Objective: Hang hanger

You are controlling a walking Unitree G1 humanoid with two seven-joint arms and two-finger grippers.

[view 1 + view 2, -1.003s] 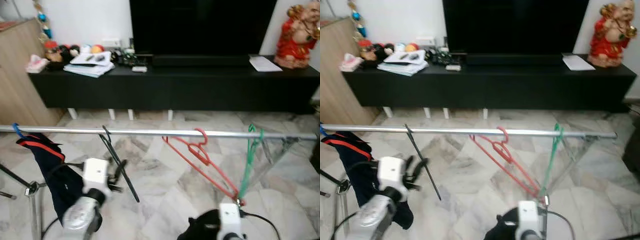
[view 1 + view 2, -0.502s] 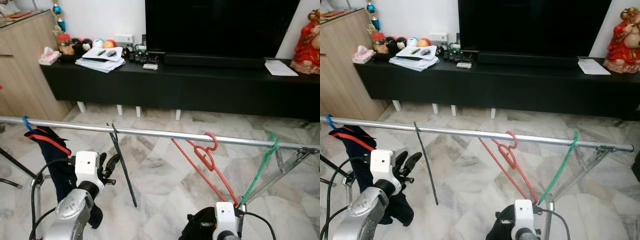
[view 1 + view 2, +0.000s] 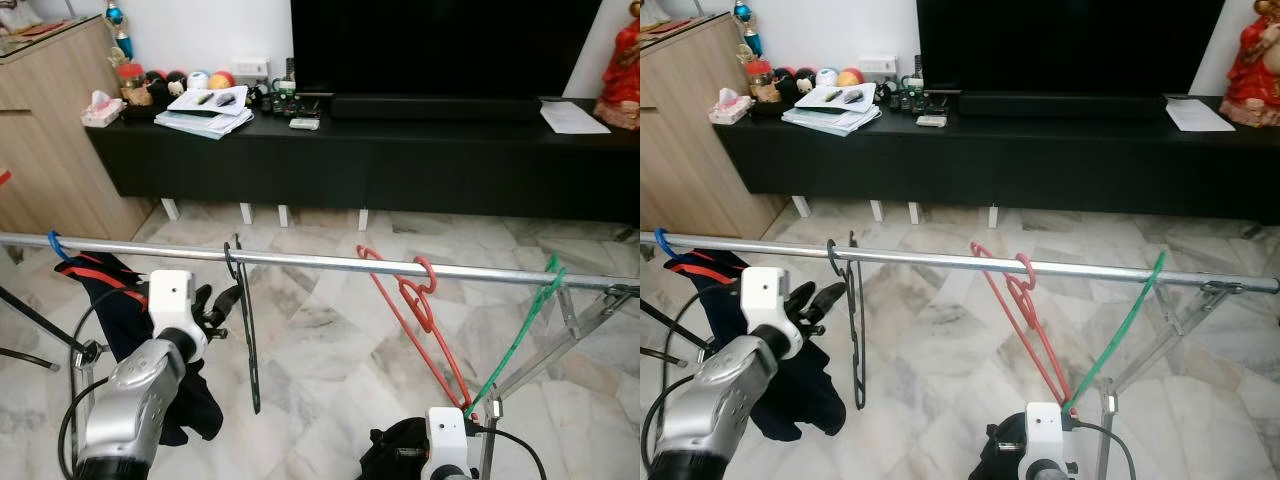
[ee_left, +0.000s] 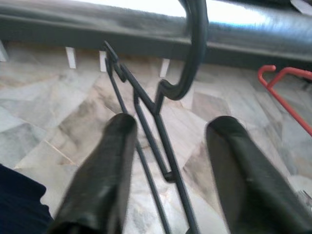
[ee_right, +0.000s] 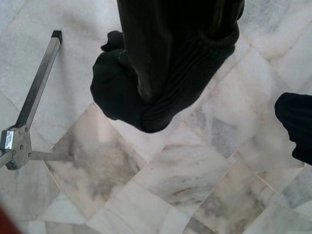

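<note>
Black hanger (image 3: 243, 325) hangs hooked on the metal rail (image 3: 320, 262), just beyond the left gripper (image 4: 168, 161), whose spread fingers (image 4: 105, 170) flank it without touching.

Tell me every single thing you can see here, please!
Rail: one, silver, across the room.
Black hanger: one, hooked on the rail.
Red hanger: one, on the rail.
Green hanger: one, on the rail.
Dark garment: one, red trim, on a blue hook.
TV cabinet: one, black, by the wall.
Papers: a stack on the cabinet.
Red figurine: one, on the cabinet.
Black cloth: one, hanging from the right gripper.
Left gripper: open, by the black hanger.
Right gripper: low.
</note>
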